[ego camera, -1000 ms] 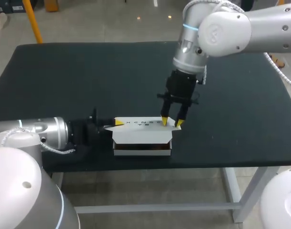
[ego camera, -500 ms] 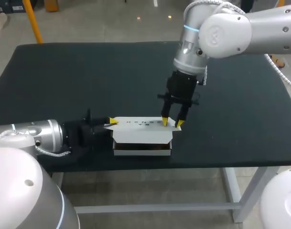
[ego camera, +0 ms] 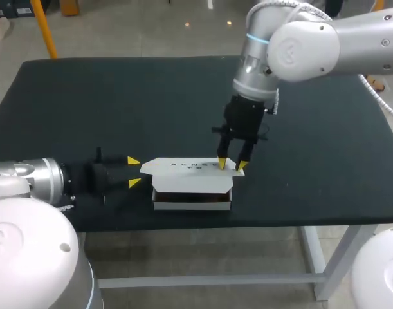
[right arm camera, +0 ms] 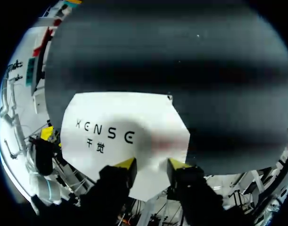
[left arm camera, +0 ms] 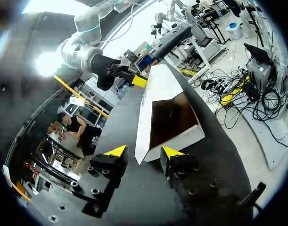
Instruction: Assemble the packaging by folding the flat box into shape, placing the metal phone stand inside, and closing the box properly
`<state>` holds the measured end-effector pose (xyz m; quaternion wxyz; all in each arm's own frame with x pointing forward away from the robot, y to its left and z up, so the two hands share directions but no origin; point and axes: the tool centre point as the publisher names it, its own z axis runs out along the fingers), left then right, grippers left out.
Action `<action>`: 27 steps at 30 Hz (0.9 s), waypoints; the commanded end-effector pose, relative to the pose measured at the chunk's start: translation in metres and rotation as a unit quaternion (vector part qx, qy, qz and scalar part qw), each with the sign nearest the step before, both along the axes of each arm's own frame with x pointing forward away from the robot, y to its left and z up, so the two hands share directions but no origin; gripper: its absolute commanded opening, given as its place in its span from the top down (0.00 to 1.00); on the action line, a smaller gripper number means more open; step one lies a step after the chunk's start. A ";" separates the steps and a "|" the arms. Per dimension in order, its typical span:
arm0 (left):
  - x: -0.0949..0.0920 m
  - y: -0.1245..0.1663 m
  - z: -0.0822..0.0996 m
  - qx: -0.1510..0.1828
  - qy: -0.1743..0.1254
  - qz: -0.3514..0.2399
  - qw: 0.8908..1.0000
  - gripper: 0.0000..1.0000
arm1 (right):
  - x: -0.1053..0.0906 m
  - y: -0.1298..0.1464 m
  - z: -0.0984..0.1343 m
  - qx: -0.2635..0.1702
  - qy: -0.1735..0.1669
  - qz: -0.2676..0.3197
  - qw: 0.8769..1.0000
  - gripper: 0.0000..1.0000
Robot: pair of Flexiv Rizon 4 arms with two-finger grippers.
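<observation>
Where the box [ego camera: 191,183] lies: on the black table [ego camera: 87,103], its lid folded over the top and its front side open onto a dark inside.
Left gripper [ego camera: 134,172]: just left of the box, released, fingers spread wide, with the box's left corner just ahead of them.
Right gripper [ego camera: 231,166]: at the box's right end, atop the lid; cannot tell whether it is grasping.

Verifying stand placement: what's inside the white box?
Through the white box's open side, only a dark brown interior shows, with no phone stand visible there. The rest of the inside is hidden under its lid.
</observation>
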<state>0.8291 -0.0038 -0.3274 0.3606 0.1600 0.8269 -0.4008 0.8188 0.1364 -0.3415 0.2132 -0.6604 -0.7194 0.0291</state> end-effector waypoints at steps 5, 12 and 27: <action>0.002 0.026 0.041 0.096 0.145 0.018 0.985 0.00 | -0.004 0.001 0.000 -0.005 -0.014 -0.003 1.000 0.54; 0.007 0.022 0.042 0.245 0.196 0.073 0.947 0.00 | -0.004 0.001 0.001 -0.008 -0.023 -0.006 1.000 0.54; 0.017 0.017 0.052 0.209 0.261 0.065 0.940 0.00 | -0.005 -0.003 -0.003 -0.008 -0.025 -0.012 1.000 0.56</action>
